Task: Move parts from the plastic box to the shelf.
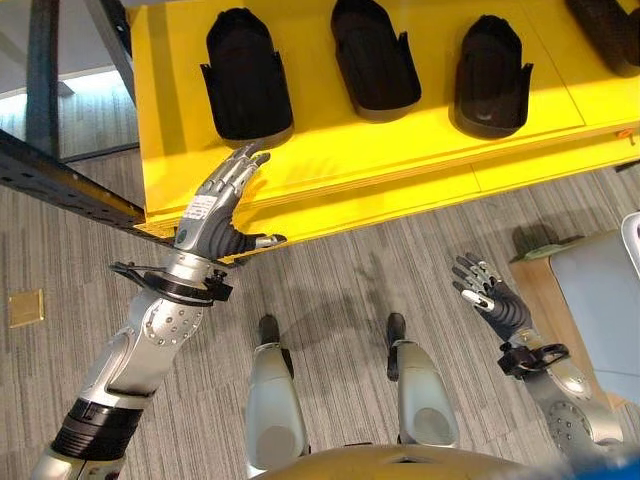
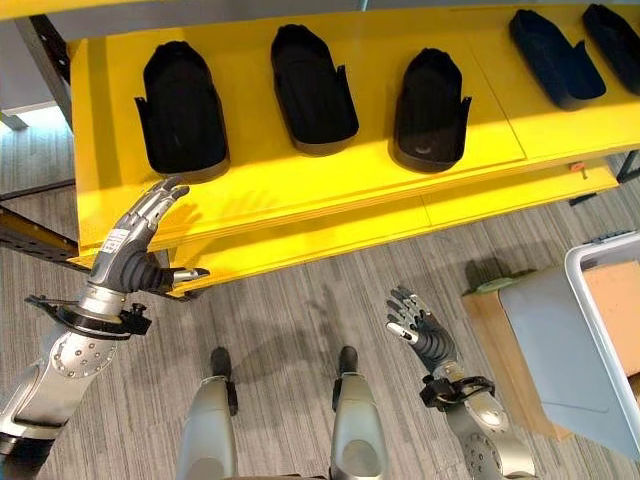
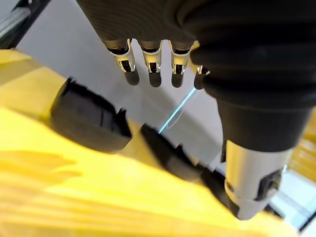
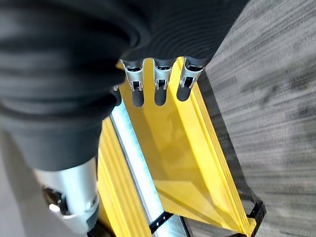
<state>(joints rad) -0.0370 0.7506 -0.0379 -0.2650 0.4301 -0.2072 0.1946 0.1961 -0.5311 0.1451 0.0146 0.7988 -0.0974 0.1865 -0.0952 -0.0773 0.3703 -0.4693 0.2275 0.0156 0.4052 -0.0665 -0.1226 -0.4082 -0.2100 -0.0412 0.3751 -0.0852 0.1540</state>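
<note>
Left hand (image 1: 222, 205), fingers straight and empty, hovers by the shelf (image 1: 330, 160); next, fetch another part from the box (image 2: 600, 330).

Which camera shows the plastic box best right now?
The right eye view: the plastic box shows its grey rim and inside at the right edge, beside the open right hand. The left eye view catches just a corner of its rim.
</note>
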